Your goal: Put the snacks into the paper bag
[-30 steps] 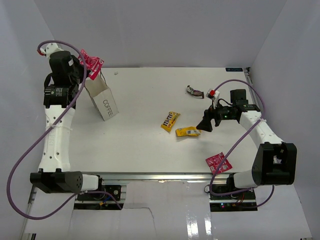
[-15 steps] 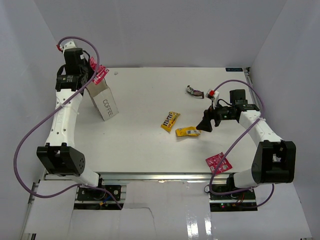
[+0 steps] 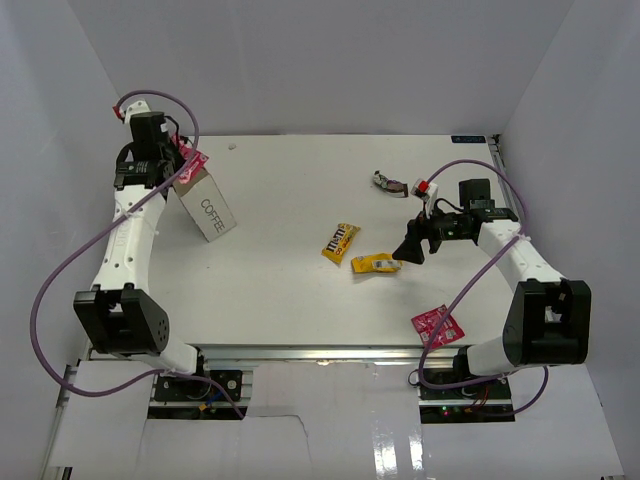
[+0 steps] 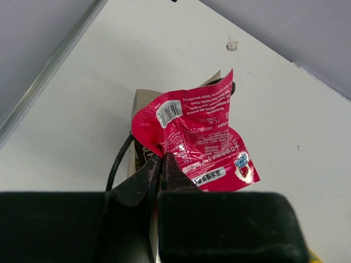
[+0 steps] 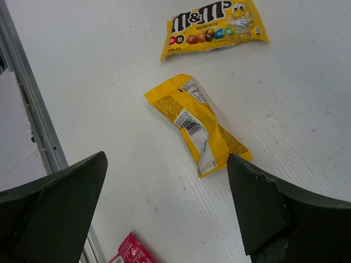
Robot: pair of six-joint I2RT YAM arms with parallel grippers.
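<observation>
Overall pale: table (image 3: 300,200), walls (image 3: 330,60), paper bag (image 3: 210,207)

Paper bag (image 3: 207,205): white, "COFFEE" printed on its side, standing at the desk's (image 3: 280,290) far left. Held pink-red packet (image 4: 192,139) is crumpled, over the bag mouth. M&M's yellow packet (image 5: 214,24) and label-side yellow packet (image 5: 197,123) lie mid-desk, near each other. Second pink-red packet (image 3: 437,324) sits at the near right edge. Dark packet (image 3: 387,182) is far right.

A pink-red packet (image 4: 192,137) with white print, white bag (image 3: 212,212) lettered black, two yellow packets (image 5: 200,123).
</observation>
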